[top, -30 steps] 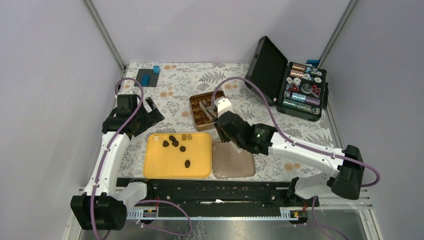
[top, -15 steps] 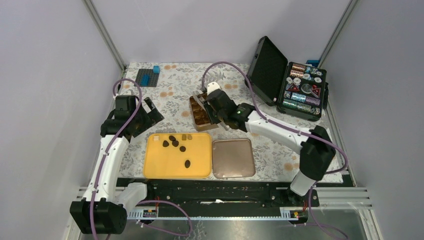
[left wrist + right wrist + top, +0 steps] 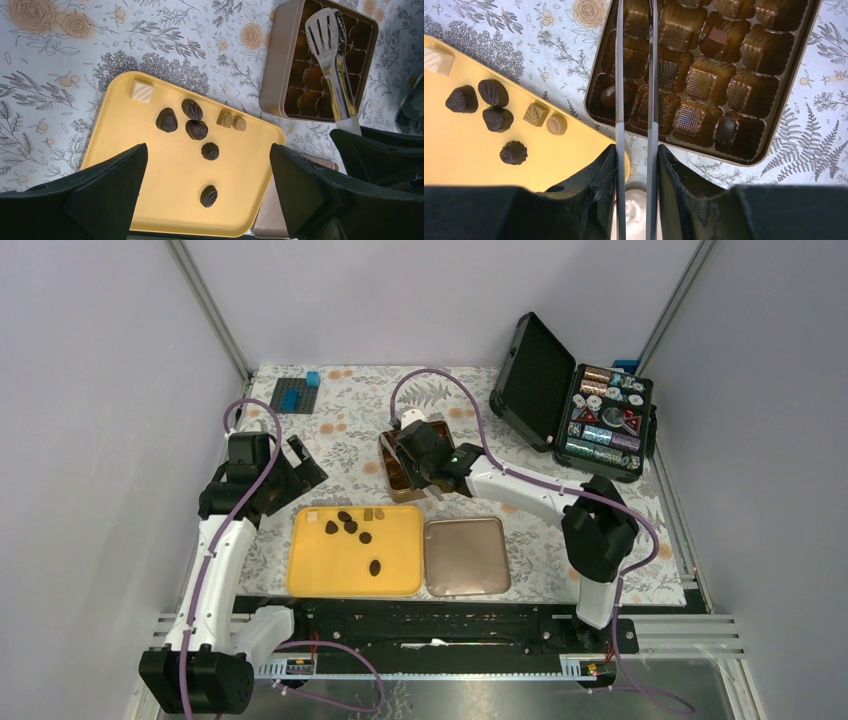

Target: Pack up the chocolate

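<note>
Several dark chocolate pieces [image 3: 351, 527] and a square and a round tan one [image 3: 373, 513] lie on the yellow tray [image 3: 300, 580]. They also show in the left wrist view [image 3: 196, 129], along with a pale square [image 3: 141, 91]. The brown compartment box [image 3: 392, 478] stands behind the tray and holds a few pieces [image 3: 725, 129]. My right gripper [image 3: 418, 445] is shut on metal tongs [image 3: 652, 75] whose arms reach over the box's left cells. In the right wrist view my right gripper [image 3: 636, 150] is above the box's near edge. My left gripper [image 3: 207, 150] is open and empty, above the cloth behind the tray's left side [image 3: 300, 462].
The box's flat brown lid [image 3: 466, 556] lies right of the tray. An open black case [image 3: 600, 420] with small colourful items stands at the back right. A dark baseplate with a blue block [image 3: 297, 393] sits at the back left.
My right arm has swung back and left over the box, carrying the tongs. My left arm has barely moved.
</note>
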`<state>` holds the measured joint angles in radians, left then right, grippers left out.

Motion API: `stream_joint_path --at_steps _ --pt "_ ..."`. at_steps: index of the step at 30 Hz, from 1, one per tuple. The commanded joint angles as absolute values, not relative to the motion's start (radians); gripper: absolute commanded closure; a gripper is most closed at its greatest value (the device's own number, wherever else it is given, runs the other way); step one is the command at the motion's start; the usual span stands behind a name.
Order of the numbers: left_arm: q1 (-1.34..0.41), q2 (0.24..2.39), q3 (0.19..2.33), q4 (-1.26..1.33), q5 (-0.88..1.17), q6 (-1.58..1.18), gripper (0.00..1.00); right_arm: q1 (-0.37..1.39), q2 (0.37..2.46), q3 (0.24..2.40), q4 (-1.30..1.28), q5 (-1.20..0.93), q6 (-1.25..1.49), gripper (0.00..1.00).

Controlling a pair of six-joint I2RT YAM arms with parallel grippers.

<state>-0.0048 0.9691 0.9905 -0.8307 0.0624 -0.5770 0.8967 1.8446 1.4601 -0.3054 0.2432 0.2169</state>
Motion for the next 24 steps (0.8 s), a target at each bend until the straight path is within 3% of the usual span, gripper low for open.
stream_joint_path --at_steps 1,11,16,24 --pt "0.000 0.930 1.006 -0.828 0.097 -0.572 0.01 0.886 1.866 1.531 -0.279 0.269 0.232 0.70" --pt "0.000 0.925 1.002 -0.835 0.099 -0.556 0.01 0.870 1.917 1.580 -0.292 0.288 0.237 0.70" --pt "-0.001 0.920 1.011 -0.849 0.090 -0.552 0.01 0.869 1.928 1.592 -0.308 0.282 0.241 0.57" --pt "-0.002 0.908 1.003 -0.852 0.084 -0.552 0.01 0.870 1.930 1.601 -0.315 0.274 0.239 0.52"
